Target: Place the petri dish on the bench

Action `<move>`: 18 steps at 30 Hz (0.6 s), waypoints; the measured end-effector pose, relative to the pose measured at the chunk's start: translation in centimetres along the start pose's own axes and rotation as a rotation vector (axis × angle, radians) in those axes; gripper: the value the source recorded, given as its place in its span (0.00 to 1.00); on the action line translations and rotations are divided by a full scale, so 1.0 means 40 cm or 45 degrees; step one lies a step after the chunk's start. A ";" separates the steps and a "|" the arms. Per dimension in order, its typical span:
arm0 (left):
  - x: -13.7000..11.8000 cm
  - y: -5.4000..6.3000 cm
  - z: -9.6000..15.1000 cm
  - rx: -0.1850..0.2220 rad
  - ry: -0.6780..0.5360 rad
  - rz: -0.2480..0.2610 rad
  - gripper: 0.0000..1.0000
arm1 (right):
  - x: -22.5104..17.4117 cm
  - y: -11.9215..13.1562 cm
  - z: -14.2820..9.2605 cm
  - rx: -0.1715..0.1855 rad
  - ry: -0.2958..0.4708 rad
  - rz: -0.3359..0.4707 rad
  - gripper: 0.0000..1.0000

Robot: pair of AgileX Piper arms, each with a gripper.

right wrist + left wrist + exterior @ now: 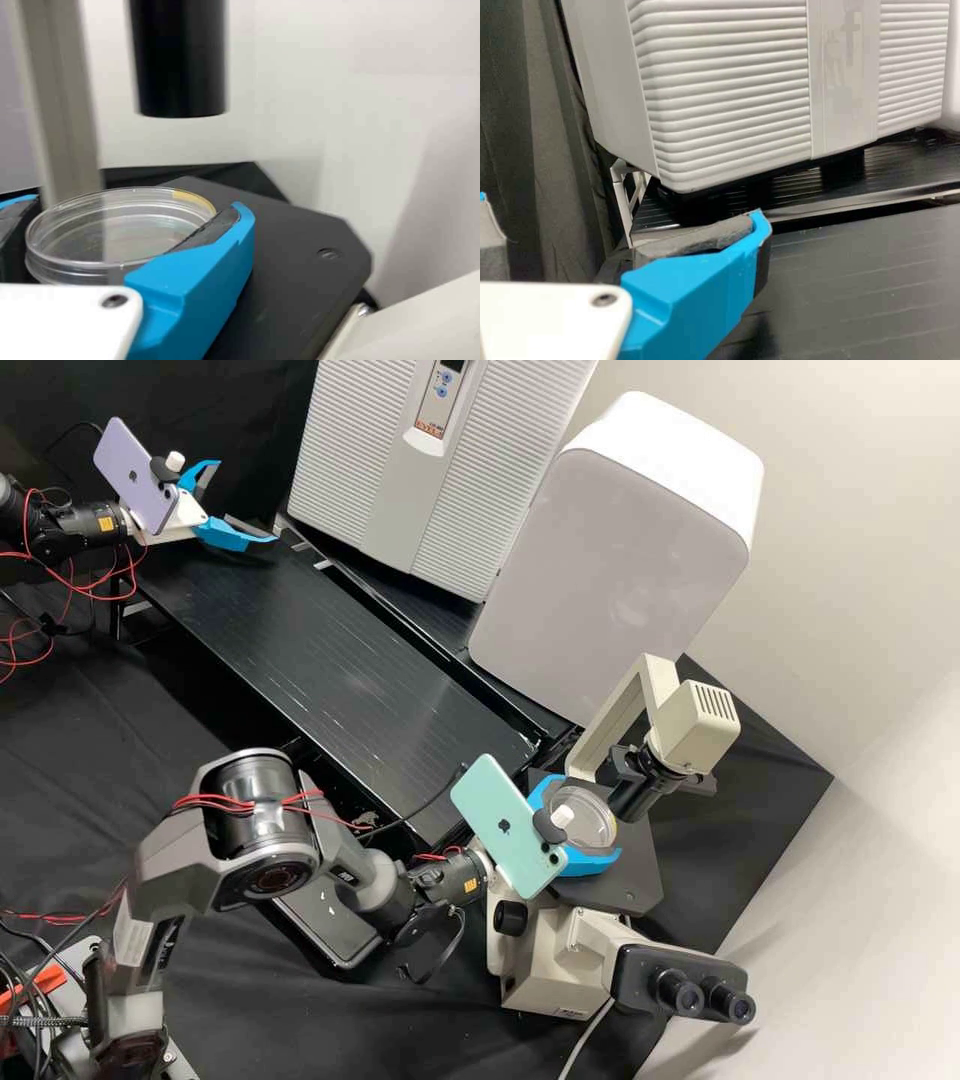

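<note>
The clear round petri dish (596,822) is over the black microscope stage (640,880), held between the blue fingers of my right gripper (590,816). In the right wrist view the dish (112,234) has a small yellowish mark on its rim, and my right gripper (136,202) has its pads against opposite sides of it. Whether the dish's underside touches the stage, I cannot tell. My left gripper (246,501) is open with nothing between its fingers, above the far left end of the black bench (330,660); in the left wrist view the same gripper (621,205) faces a ribbed white appliance.
The microscope's lamp arm (640,705) and black condenser tube (180,60) rise close beside the dish. Its eyepieces (705,997) point toward the front right. Behind the bench stand the ribbed appliance (440,490) and a white box (610,550).
</note>
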 end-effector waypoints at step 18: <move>0.000 0.000 0.000 0.000 0.000 0.000 1.00 | -0.269 -0.082 -0.237 -0.036 0.529 -0.094 0.00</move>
